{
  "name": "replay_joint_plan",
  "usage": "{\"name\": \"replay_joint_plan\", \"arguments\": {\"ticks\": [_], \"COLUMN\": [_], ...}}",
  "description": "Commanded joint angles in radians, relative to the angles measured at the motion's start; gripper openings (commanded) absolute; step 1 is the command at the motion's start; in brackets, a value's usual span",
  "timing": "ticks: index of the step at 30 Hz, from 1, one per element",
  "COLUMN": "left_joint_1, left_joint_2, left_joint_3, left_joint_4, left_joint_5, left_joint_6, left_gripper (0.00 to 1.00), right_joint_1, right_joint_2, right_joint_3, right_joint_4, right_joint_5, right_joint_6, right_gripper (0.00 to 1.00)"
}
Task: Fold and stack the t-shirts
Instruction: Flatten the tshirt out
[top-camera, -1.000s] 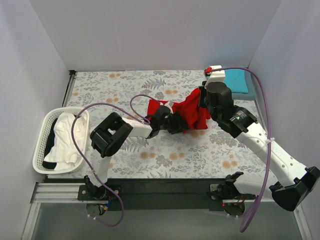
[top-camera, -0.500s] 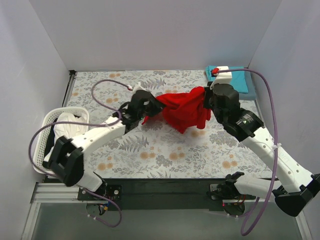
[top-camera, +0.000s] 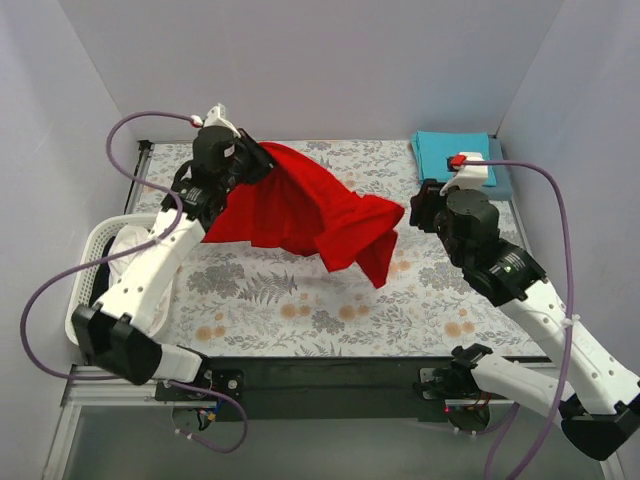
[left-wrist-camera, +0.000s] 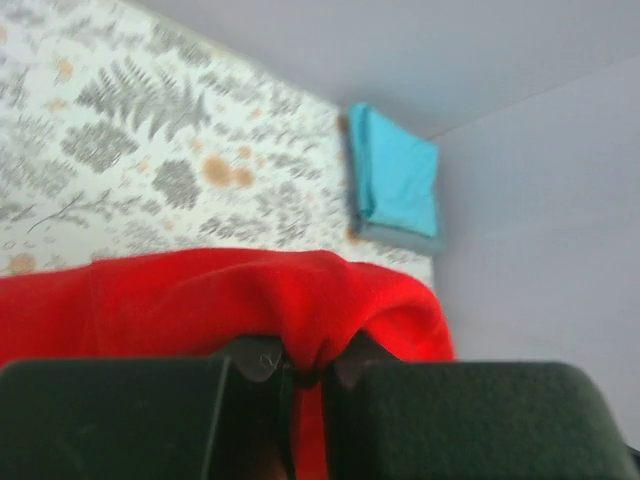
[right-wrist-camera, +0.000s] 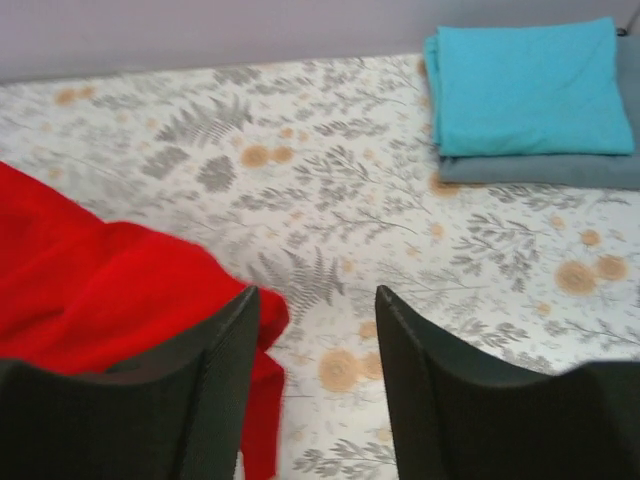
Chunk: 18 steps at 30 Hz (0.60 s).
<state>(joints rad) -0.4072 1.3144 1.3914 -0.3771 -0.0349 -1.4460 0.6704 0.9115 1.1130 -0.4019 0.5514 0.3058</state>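
My left gripper (left-wrist-camera: 305, 372) is clamped on a bunched edge of the bright red t-shirt (top-camera: 300, 215), which spreads out from it over the floral table (top-camera: 300, 300) toward my right gripper (right-wrist-camera: 318, 300). The right gripper's fingers (right-wrist-camera: 225, 380) stand apart with nothing between them, and the red cloth's loose end lies just beside its left finger. Beyond the right gripper and a little to its right, the folded teal t-shirt (right-wrist-camera: 530, 85) lies on top of the folded grey-blue t-shirt (right-wrist-camera: 545, 170).
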Motion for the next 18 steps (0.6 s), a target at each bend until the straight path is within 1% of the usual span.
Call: {"name": "replay_joint_plan", "arguments": {"ticks": [1, 2, 3, 4, 5, 6, 7, 9, 10, 11, 13, 14, 16, 17, 18], "left_joint_1": [0.062, 0.077, 0.096, 0.132, 0.152, 0.169, 0.186, 0.192, 0.192, 0.192, 0.194, 0.196, 0.197, 0.199, 0.200], "left_joint_2": [0.141, 0.204, 0.235, 0.274, 0.311, 0.388, 0.414, 0.453, 0.456, 0.459, 0.479, 0.488, 0.505, 0.505, 0.505], "left_joint_3": [0.023, 0.037, 0.046, 0.054, 0.066, 0.086, 0.110, 0.124, 0.121, 0.121, 0.132, 0.138, 0.144, 0.141, 0.136], "left_joint_4": [-0.097, -0.105, -0.108, -0.105, -0.106, -0.114, -0.117, -0.112, -0.096, -0.089, -0.088, -0.097, -0.112, -0.112, -0.111], "left_joint_5": [0.173, 0.196, 0.216, 0.242, 0.313, 0.344, 0.371, 0.371, 0.371, 0.371, 0.368, 0.369, 0.366, 0.366, 0.365], "left_joint_6": [0.038, 0.033, 0.030, 0.029, 0.033, 0.030, 0.032, 0.038, 0.036, 0.036, 0.035, 0.035, 0.032, 0.030, 0.029], "left_gripper": [0.00, 0.00, 0.00, 0.07, 0.10, 0.11, 0.16, 0.17, 0.15, 0.07, 0.05, 0.03, 0.00, 0.00, 0.00], "right_joint_1": [-0.057, -0.110, -0.135, -0.159, -0.181, -0.181, -0.180, -0.170, -0.160, -0.123, -0.066, -0.007, 0.049, 0.105, 0.136], "right_joint_2": [0.071, 0.087, 0.102, 0.134, 0.151, 0.167, 0.196, 0.220, 0.240, 0.251, 0.299, 0.320, 0.384, 0.406, 0.427], "right_joint_3": [-0.042, -0.047, -0.051, -0.051, -0.050, -0.047, -0.044, -0.047, -0.062, -0.071, -0.074, -0.070, -0.064, -0.059, -0.056], "right_joint_4": [-0.008, -0.008, -0.008, -0.009, -0.009, -0.008, -0.006, 0.008, 0.018, 0.055, 0.072, 0.083, 0.110, 0.121, 0.127], "right_joint_5": [0.006, -0.028, -0.065, -0.135, -0.163, -0.189, -0.259, -0.342, -0.407, -0.432, -0.446, -0.443, -0.450, -0.452, -0.449], "right_joint_6": [0.042, 0.050, 0.052, 0.055, 0.044, 0.029, 0.015, -0.013, -0.017, -0.025, -0.048, -0.057, -0.085, -0.092, -0.097], "right_gripper": [0.58, 0.70, 0.75, 0.77, 0.78, 0.78, 0.78, 0.74, 0.72, 0.71, 0.71, 0.71, 0.70, 0.70, 0.69]}}
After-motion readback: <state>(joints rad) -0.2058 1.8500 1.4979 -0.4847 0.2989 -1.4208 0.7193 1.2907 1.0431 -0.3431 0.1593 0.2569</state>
